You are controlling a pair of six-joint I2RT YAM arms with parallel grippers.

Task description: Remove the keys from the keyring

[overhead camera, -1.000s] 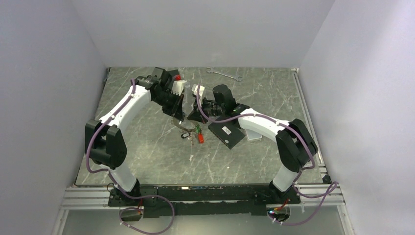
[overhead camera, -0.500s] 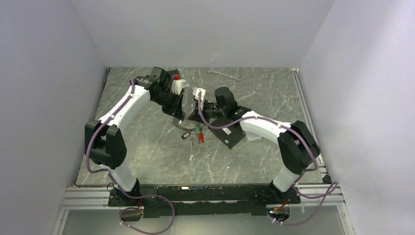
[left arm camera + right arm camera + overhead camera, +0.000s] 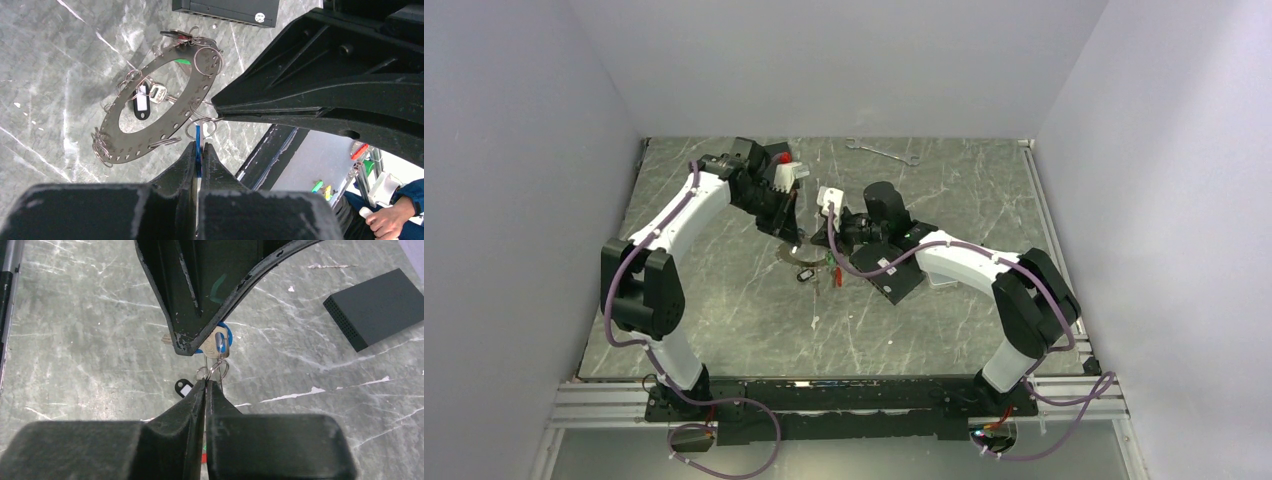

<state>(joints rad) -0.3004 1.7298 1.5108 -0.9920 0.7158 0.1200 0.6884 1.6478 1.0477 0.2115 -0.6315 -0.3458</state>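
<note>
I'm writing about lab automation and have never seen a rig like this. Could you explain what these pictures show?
These are two robot arms bolted at a table's near edge. The wide picture looks down from above: the left arm and right arm lean toward each other over the marbled table. The other two pictures come from a camera on each wrist, so the black shapes at the bottom are that arm's own fingers. On the table lie a flat black box and, at the back, a wrench. Between the arms is the keyring, a flat dark hoop carrying little wire loops and keys. The left fingers are closed on a blue key; the right fingers pinch a small wire loop beside it.
</note>
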